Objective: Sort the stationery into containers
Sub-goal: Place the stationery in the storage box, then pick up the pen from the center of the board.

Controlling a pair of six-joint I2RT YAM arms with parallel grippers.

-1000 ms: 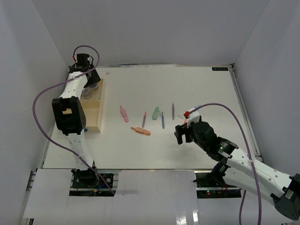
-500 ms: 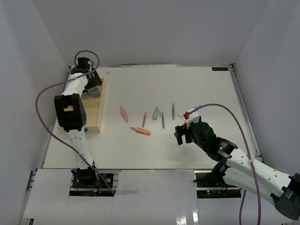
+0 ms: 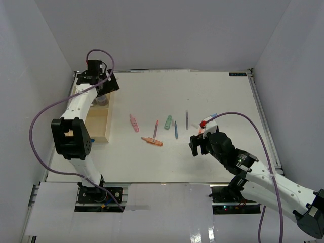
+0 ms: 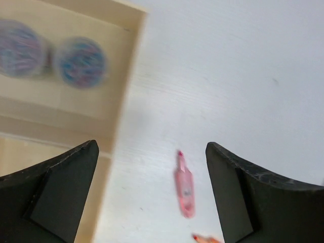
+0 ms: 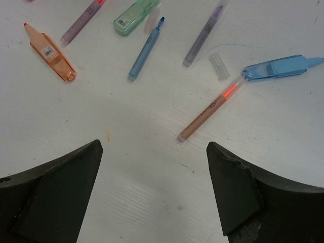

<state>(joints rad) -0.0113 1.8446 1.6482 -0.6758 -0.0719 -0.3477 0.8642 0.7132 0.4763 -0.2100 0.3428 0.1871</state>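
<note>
At ten o'clock, left tool [image 4: 151, 147] hangs released by the pale cream wooden tray [image 4: 130, 68]; swinging low could clip its wall.

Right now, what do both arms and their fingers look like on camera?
The left arm and right arm are white tubular links with boxy black joint housings. A thin purple cable loops beside the left one, and a second cable, also purple, arcs over the right. The left fingers and right fingers are matte black, broad and wedge-shaped, with no markings visible.
</note>
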